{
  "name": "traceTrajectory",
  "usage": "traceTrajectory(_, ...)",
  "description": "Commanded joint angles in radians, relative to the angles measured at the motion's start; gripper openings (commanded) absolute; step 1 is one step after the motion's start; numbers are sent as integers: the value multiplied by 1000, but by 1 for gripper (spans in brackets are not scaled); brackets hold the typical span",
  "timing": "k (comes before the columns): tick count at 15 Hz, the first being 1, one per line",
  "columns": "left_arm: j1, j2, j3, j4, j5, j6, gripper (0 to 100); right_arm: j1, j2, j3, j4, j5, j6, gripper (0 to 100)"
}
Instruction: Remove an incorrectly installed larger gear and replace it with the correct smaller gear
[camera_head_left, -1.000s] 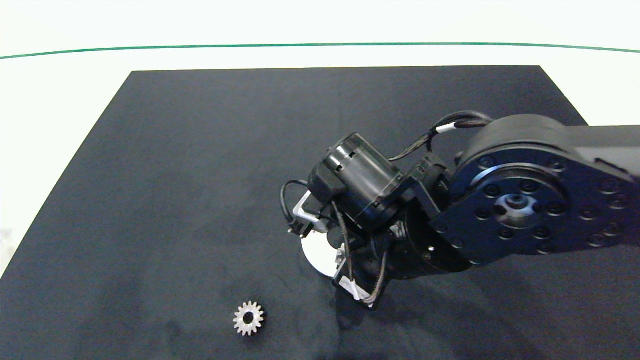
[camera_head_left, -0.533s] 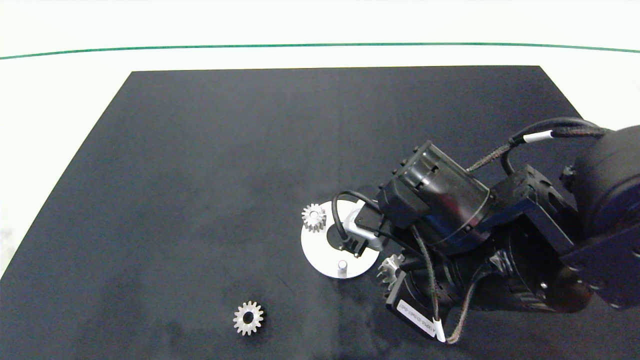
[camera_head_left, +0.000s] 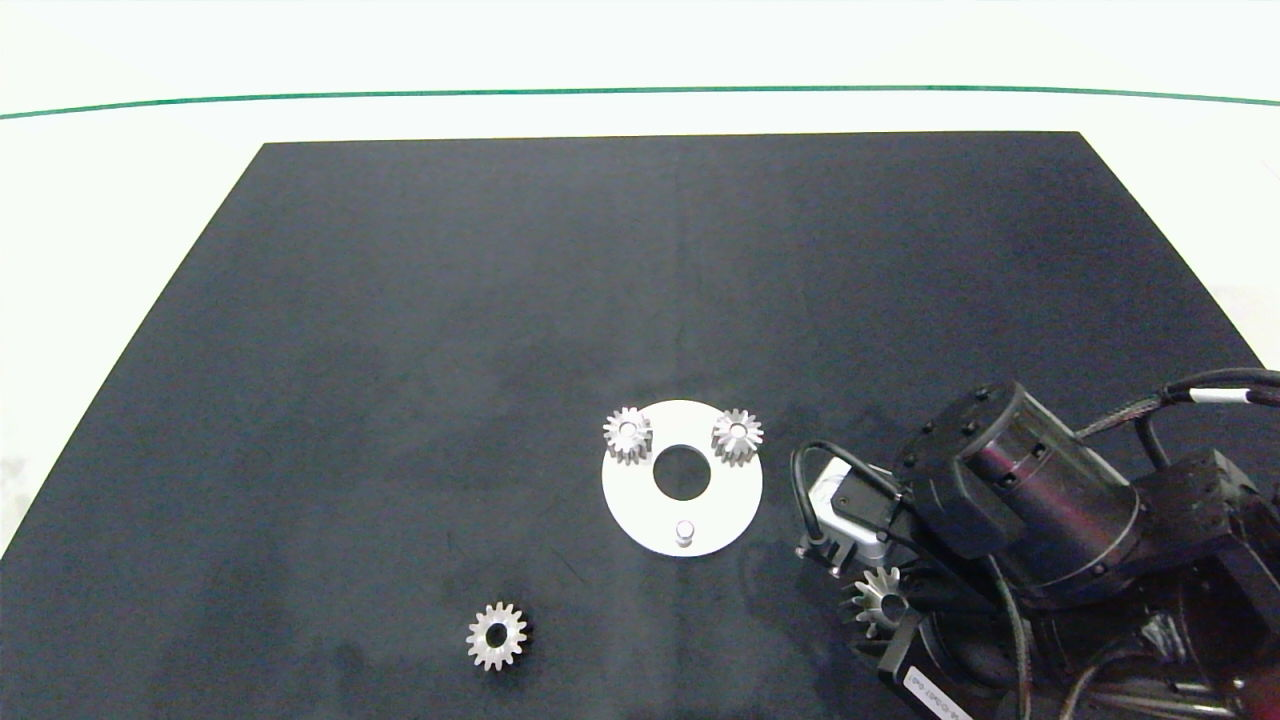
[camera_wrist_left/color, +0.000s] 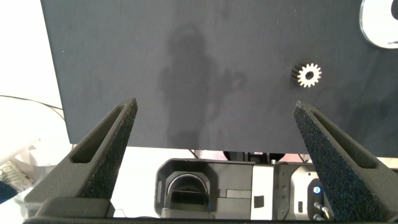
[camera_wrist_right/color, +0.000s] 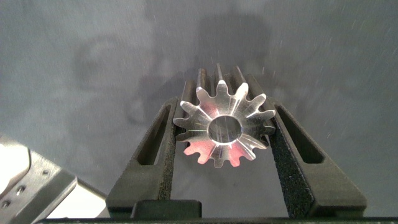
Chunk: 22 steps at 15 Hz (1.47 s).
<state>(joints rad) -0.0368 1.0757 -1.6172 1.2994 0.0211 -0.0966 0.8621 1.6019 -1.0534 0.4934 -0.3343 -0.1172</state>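
Note:
My right gripper (camera_wrist_right/color: 224, 107) is shut on the larger gear (camera_wrist_right/color: 224, 129), a bright pointed-tooth gear held flat between its two fingers. From above, that larger gear (camera_head_left: 879, 600) hangs just off the mat, right of the round silver plate (camera_head_left: 655, 500). The plate carries two small gears (camera_head_left: 628, 434) (camera_head_left: 737, 435) and one bare peg (camera_head_left: 685, 530). The smaller gear (camera_head_left: 497, 636) lies loose on the mat near the front, also visible as the smaller gear (camera_wrist_left/color: 308, 75) from the left wrist. My left gripper (camera_wrist_left/color: 214, 124) is open and holds nothing, over the mat's front left part.
A black mat (camera_head_left: 400, 300) covers the white table (camera_head_left: 120, 180). A green line (camera_head_left: 640, 90) runs across the far side. The right arm's bulk (camera_head_left: 1050, 560) fills the front right corner.
The right arm has pulled away from over the plate toward the front right, carrying the larger gear. The plate now shows fully, with one peg bare.

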Motion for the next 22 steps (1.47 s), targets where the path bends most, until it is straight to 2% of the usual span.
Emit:
traceTrajectory(1,0,3,8,8,0,3,100,-29,-31,75,-65,23,-2,7)
traceTrajectory(3,0,4,11,8,0,6,100,-52,-27,127,-142,50,-7,7)
traceTrajectory(5,0,6,11,8,-1,6,100,-58,-33,150,-150,70,-9,7)
traceTrajectory(8,0,9,17,6,-1,8,100,-78,-56,179,-150,70,-36,7)
traceTrajectory(22,2,16,26,-6,0,9,100,-121,-62,217,-162,72,-38,7)
